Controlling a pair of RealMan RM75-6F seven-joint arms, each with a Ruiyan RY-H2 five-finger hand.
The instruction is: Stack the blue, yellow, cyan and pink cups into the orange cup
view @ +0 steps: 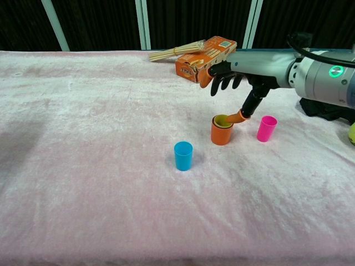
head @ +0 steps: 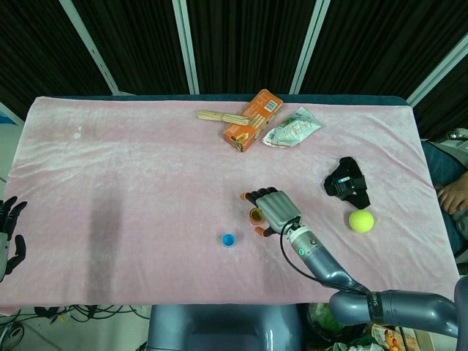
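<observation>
The pink cup is shown only in the chest view; in the head view it is hidden under the right hand. That hand is spread above the orange cup, holding nothing, with one fingertip at the rim. The yellow cup is nested inside. The blue cup stands apart, upright. The left hand, seen only in the head view, is open.

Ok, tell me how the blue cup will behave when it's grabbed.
The blue cup looks like thin plastic, so probably light and stiff. Standing upright, alone on the soft cloth, it may tip if nudged. Its smooth, tapered wall could slip.
</observation>
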